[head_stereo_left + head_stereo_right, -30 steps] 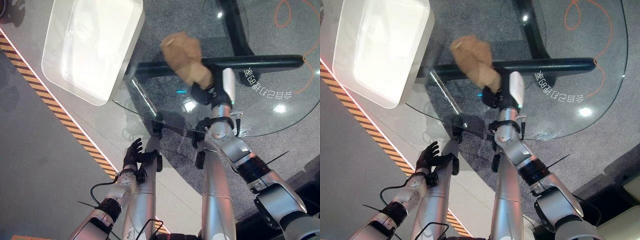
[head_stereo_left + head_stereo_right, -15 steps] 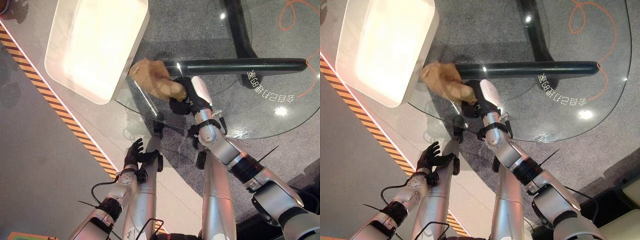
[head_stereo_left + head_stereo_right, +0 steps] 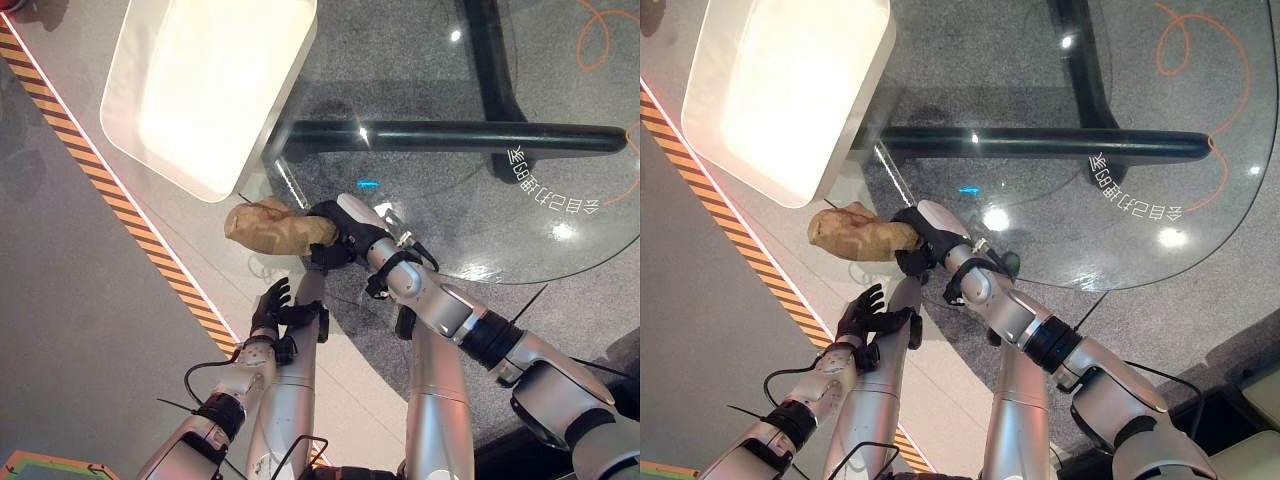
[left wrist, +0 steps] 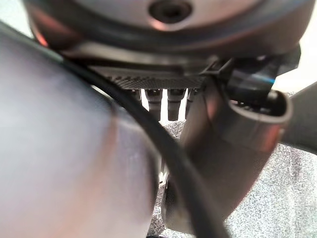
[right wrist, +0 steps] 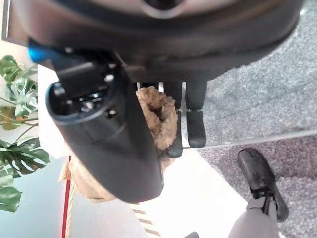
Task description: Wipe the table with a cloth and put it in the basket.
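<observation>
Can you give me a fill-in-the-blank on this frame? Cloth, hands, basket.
1. The tan cloth is clutched in the robot's ____ hand.
2. The cloth hangs past the near edge of the ____ table, over the floor.
3. The white basket holds ____ of the cloth so far.
4. The left hand hangs low beside the table with its fingers ____.

Missing words: right; glass; none; open
</observation>
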